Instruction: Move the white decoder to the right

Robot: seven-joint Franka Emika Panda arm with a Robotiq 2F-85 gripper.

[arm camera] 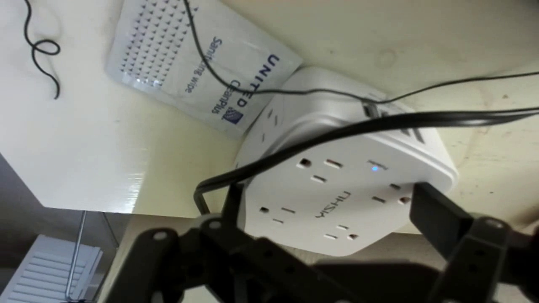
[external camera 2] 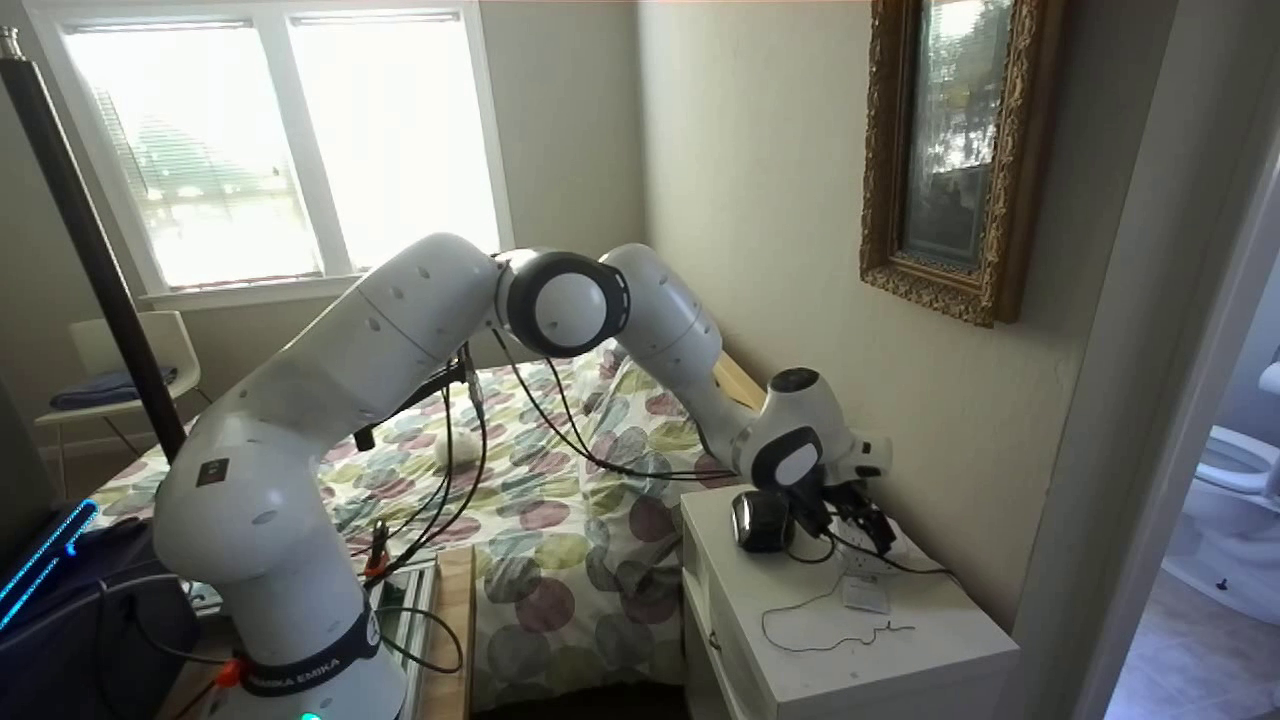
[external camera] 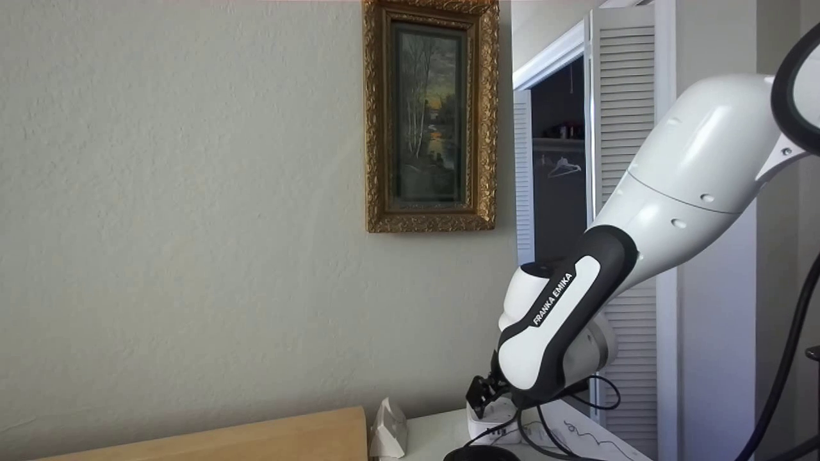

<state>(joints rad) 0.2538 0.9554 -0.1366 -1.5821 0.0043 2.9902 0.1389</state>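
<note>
The white decoder [arm camera: 349,181] is carried by the tabletop [external camera 2: 830,670], a small blue light [arm camera: 374,168] lit on its face. The hand [arm camera: 329,195] is held at the decoder with fingers [arm camera: 438,216] spread, one toward either side; whether contact is made cannot be told. The decoder is crossed in the wrist view by a thick black cable [arm camera: 379,125]. A sanitizing wipe [arm camera: 185,80] is laid just beside the decoder, a black rounded device [external camera 2: 762,521] near it.
</note>
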